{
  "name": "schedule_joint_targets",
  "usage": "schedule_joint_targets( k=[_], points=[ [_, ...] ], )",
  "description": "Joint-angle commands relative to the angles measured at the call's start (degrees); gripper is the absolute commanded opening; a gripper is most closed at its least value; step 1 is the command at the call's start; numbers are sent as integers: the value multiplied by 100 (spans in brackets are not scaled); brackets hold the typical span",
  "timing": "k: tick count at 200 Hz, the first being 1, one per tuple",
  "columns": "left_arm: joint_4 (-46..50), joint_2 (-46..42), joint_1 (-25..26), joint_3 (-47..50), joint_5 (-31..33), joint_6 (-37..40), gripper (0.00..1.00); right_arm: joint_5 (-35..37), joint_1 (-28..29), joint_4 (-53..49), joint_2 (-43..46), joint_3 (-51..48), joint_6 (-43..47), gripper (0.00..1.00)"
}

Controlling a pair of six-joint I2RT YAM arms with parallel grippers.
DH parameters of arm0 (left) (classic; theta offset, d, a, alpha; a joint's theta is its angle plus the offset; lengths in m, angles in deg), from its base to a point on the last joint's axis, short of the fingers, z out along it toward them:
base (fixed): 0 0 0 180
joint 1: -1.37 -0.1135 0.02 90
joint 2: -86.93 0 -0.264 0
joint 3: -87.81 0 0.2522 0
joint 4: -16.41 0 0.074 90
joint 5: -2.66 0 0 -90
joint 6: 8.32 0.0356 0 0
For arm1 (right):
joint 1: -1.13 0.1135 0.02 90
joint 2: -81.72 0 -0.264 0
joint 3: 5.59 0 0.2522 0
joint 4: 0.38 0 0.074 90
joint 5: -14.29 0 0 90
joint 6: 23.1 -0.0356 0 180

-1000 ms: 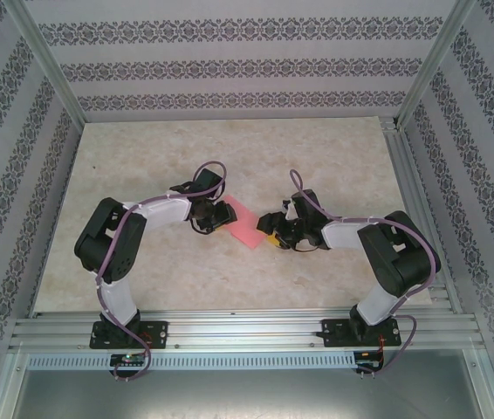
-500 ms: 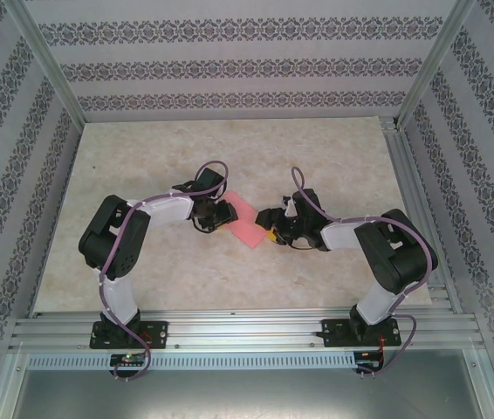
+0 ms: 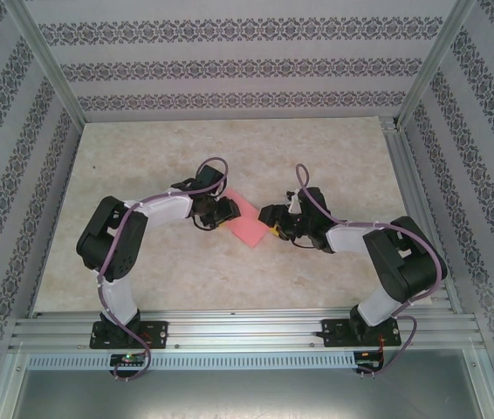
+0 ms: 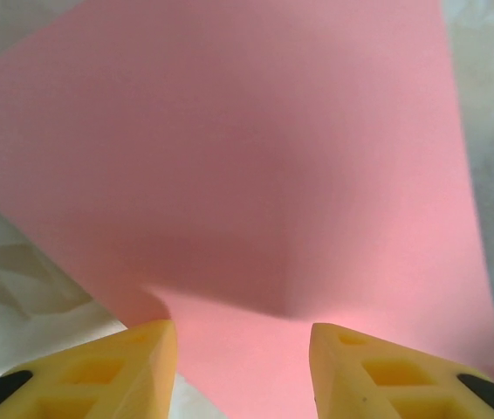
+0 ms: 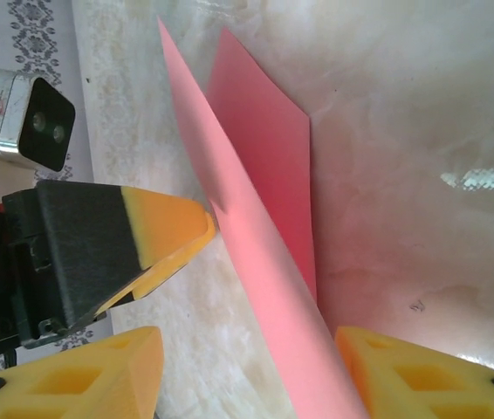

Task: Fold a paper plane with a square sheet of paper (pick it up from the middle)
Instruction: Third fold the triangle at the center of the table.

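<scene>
Plainly, the thin, smooth pink sheet (image 4: 229, 157) buckled between the left gripper (image 4: 243, 340) and right gripper (image 5: 247, 349), both with jaws apart. The right had crept toward twelve o'clock.

Top view: high, near edge, looking down on table (image 3: 229, 148). Wrist views: close, facing across shared pink sheet (image 3: 245, 223).

Matt pink paper sheet (image 4: 256, 157), glossy marbled tbl (image 3: 317, 157).

Paper (image 3: 247, 225): left edge hidden under left claw (image 3: 224, 214) in top view. Both wrist views cut its near end off at the bottom. Contact there too small to tell.
</scene>
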Motion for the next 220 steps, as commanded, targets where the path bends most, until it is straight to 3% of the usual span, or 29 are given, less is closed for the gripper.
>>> schedule_joint_targets(
  k=[1, 84, 149, 220],
  points=[
    [-377, -253, 35, -158, -313, -255, 47, -128, -60, 485, 22, -102, 69, 52],
    [-1512, 82, 55, -113, -1124, -1076, 57, -383, -179, 1634, 105, -498, -206, 49],
    [-1469, 342, 147, -249, -1274, -1170, 60, -739, -146, 2275, -92, -469, -422, 50],
    [-1648, 417, 186, -201, -1499, -1205, 61, -867, -32, 2283, -431, -285, -507, 50]
  ],
)
